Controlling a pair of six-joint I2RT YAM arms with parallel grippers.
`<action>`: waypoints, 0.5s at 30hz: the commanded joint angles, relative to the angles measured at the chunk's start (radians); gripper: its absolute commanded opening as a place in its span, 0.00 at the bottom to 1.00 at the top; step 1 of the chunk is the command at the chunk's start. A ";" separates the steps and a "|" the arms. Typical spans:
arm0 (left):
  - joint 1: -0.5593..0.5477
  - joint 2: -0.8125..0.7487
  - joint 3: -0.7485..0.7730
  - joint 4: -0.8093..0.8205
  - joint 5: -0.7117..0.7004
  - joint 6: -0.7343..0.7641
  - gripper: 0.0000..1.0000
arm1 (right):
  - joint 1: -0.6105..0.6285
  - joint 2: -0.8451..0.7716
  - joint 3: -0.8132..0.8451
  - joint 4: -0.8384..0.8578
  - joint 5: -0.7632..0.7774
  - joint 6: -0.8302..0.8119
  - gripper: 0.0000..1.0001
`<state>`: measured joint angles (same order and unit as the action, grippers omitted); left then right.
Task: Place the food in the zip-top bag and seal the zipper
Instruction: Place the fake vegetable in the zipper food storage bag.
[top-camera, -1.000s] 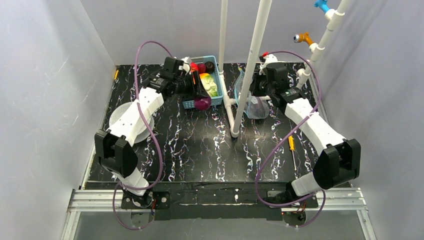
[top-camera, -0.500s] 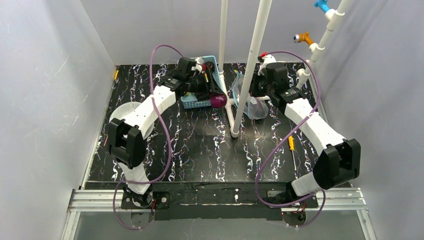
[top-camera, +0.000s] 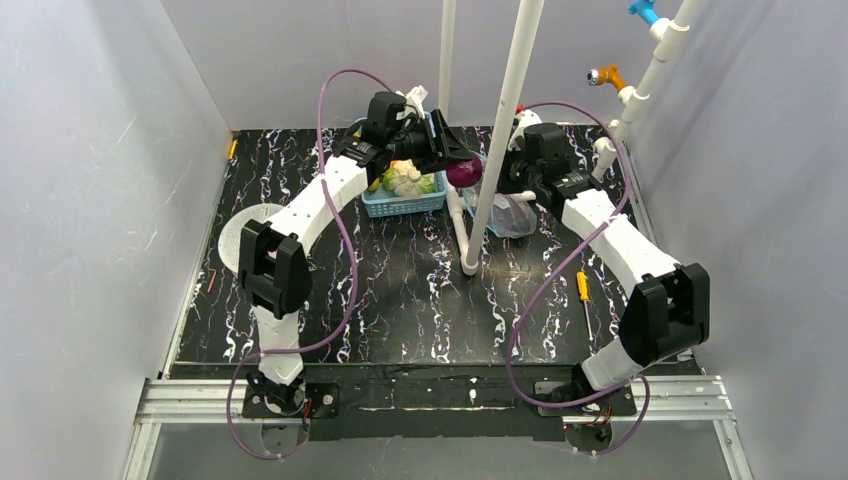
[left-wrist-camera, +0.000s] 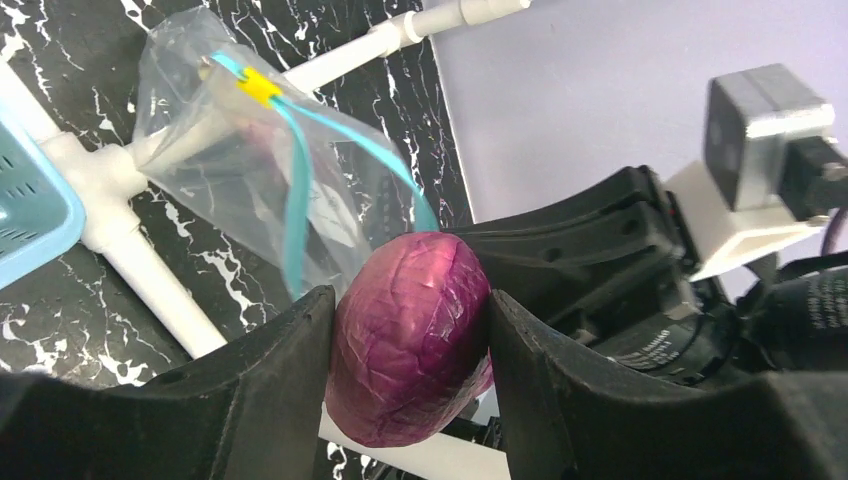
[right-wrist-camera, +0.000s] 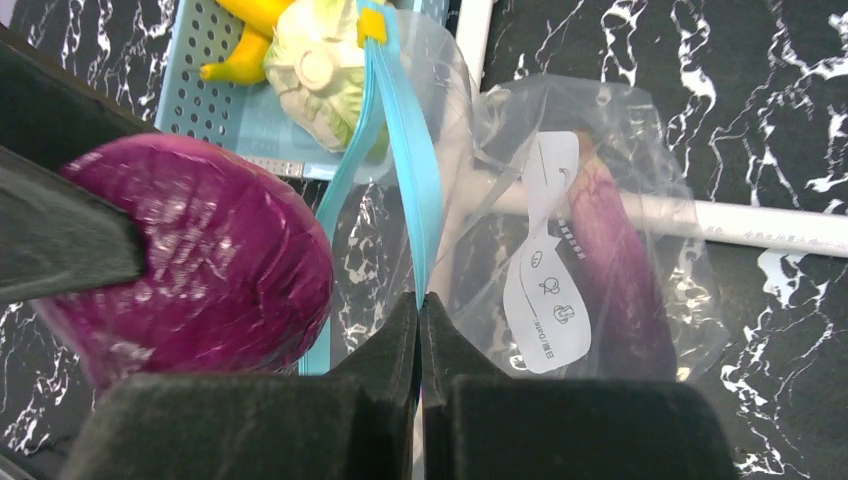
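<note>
over by the bag (right-wrist-camera: 600, 120), my left gripper (left-wrist-camera: 408, 305) has swung across from the basket (right-wrist-camera: 200, 90), jaws half open around the purple piece (left-wrist-camera: 405, 350). my right gripper (right-wrist-camera: 420, 310) stays pinched shut on the zipper (right-wrist-camera: 410, 190), holding the mouth up. one eggplant (right-wrist-camera: 620, 270) is already inside, so the drop looks next.

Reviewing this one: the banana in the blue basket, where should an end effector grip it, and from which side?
Grip the banana across its narrow curved body, probably coming straight down from above. It lies low in the basket with the cabbage close beside it, so the walls and the cabbage likely block a sideways approach. Only part of it shows.
</note>
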<state>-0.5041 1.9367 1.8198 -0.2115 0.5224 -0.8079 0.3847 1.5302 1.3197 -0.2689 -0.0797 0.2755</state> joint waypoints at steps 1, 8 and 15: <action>0.002 0.009 0.052 0.039 0.049 -0.023 0.00 | 0.006 -0.005 0.046 0.014 -0.053 -0.005 0.01; 0.001 0.023 0.022 0.071 0.054 -0.061 0.00 | 0.006 -0.041 0.023 0.040 -0.046 0.011 0.01; -0.003 0.028 -0.096 0.025 0.017 -0.070 0.00 | 0.006 -0.126 -0.030 0.081 -0.001 0.009 0.01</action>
<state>-0.5041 1.9594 1.7635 -0.1368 0.5535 -0.8831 0.3878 1.4850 1.3018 -0.2598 -0.1047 0.2848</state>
